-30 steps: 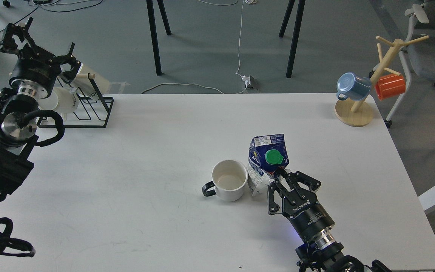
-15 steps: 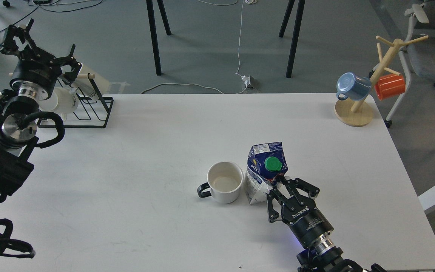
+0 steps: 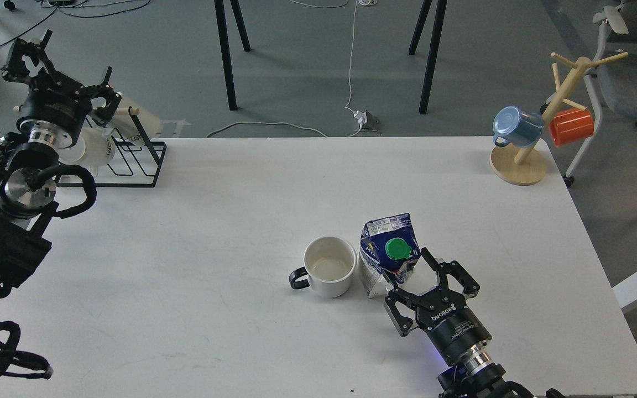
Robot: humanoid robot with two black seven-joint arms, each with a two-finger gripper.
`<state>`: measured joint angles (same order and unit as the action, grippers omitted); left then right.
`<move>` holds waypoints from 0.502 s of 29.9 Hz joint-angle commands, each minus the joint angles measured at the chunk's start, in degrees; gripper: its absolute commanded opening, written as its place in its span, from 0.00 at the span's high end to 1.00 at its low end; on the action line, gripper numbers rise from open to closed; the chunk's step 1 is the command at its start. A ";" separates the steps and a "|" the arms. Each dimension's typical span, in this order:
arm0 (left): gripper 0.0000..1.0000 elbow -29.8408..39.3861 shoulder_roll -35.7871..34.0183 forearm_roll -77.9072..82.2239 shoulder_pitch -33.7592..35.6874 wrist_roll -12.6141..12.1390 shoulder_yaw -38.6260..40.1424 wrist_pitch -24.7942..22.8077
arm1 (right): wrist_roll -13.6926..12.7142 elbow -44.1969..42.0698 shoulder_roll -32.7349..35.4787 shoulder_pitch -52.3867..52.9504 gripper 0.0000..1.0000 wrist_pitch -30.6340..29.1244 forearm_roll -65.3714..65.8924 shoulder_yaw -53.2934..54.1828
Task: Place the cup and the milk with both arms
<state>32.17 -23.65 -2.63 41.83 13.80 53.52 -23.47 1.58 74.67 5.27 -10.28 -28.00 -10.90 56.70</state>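
left gripper [image 3: 56,69] is raised at the far left, above and behind the back left corner of the tabletop [image 3: 230,221]. its fingers stand spread wide, with nothing between them. just beside and beyond it sits a black wire rack [image 3: 130,157] on the back left of the tabletop, with a white cup [image 3: 94,150] lying on its side in it; lettering on that cup is too small to read.

near the middle of the tabletop, slightly right and toward the front, a white mug [image 3: 328,266] stands upright, mouth up, with its black handle pointing left. the inside appears empty. immediately to its right stands the milk carton [image 3: 387,254], blue and white with a green screw cap, its body dented and leaning. carton and mug are touching or nearly so; which cannot be told.

right gripper [image 3: 413,282] comes in from the bottom edge, just to the right and front of the carton. its fingers are open wide around the carton's lower front side; one fingertip lies close to the carton base, contact cannot be confirmed. the carton rests on the tabletop, not lifted.

at the back right corner a wooden mug tree [image 3: 539,132] stands on a round base, carrying a blue mug [image 3: 515,126] and an orange mug [image 3: 571,126]. a grey chair [image 3: 633,72] stands on the floor beyond the right edge.
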 commanded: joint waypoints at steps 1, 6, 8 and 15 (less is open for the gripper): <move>0.01 0.08 -0.08 -0.09 0.00 0.09 0.00 0.00 | 0.01 0.30 0.35 -2.10 0.03 0.00 0.09 -0.01; 0.01 0.08 -0.17 -0.09 0.00 0.09 0.09 -0.09 | 0.01 0.48 5.71 -5.53 0.02 0.00 0.09 0.52; 0.01 0.08 -0.17 -0.09 0.00 0.09 0.09 -0.09 | 0.01 0.57 7.64 -6.76 0.02 0.00 0.09 0.61; 0.01 0.52 -0.17 -0.27 0.09 0.00 0.97 -0.26 | 0.09 7.41 18.62 -9.49 0.02 0.00 0.09 10.87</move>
<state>32.49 -23.82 -2.79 41.84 13.89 54.10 -23.58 1.66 78.87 19.31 -18.88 -28.00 -10.80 61.93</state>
